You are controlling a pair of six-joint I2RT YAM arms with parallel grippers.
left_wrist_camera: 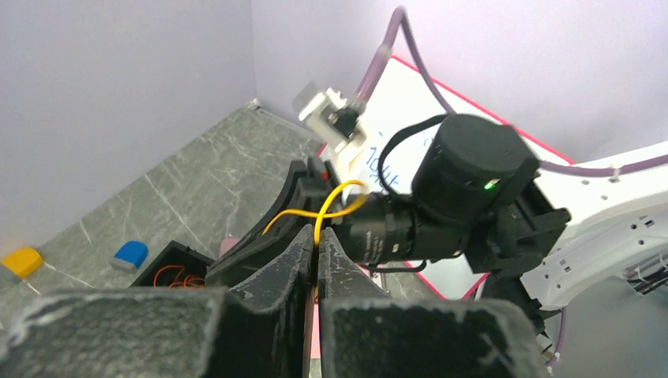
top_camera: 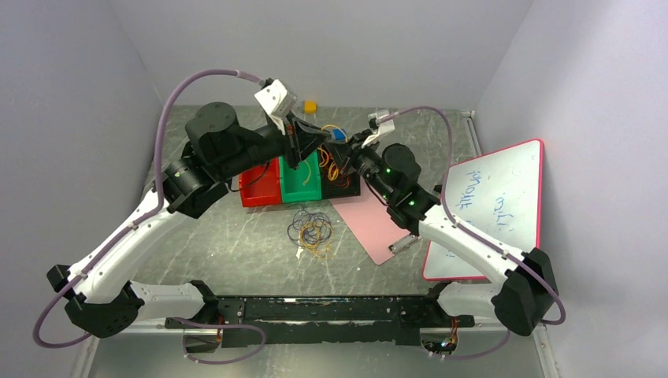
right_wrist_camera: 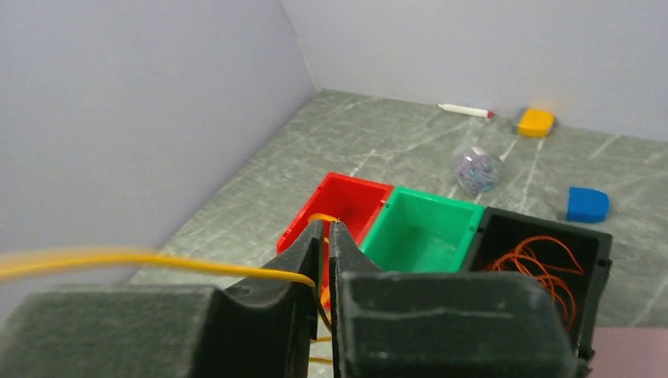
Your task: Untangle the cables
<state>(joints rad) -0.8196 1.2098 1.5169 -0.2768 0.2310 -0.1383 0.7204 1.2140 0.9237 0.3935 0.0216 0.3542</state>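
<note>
A small tangle of orange, yellow and dark blue cables (top_camera: 311, 228) lies on the table in front of the bins. Both grippers hang close together above the bins. My left gripper (left_wrist_camera: 319, 232) is shut on a yellow cable (left_wrist_camera: 331, 206) that loops up out of its fingertips toward the right arm's wrist. The same kind of yellow cable (right_wrist_camera: 157, 260) runs in from the left into my right gripper (right_wrist_camera: 327, 228), which is shut on it above the black bin. Several orange cables (right_wrist_camera: 536, 264) lie in the black bin (right_wrist_camera: 543, 228).
A green bin (right_wrist_camera: 425, 228) stands between the red and black ones. A pink clipboard (top_camera: 378, 220) and a whiteboard (top_camera: 488, 209) lie to the right. A blue block (right_wrist_camera: 588, 203), a yellow block (right_wrist_camera: 536, 120), a marker (right_wrist_camera: 467, 109) and a bag of clips (right_wrist_camera: 476, 168) are behind the bins.
</note>
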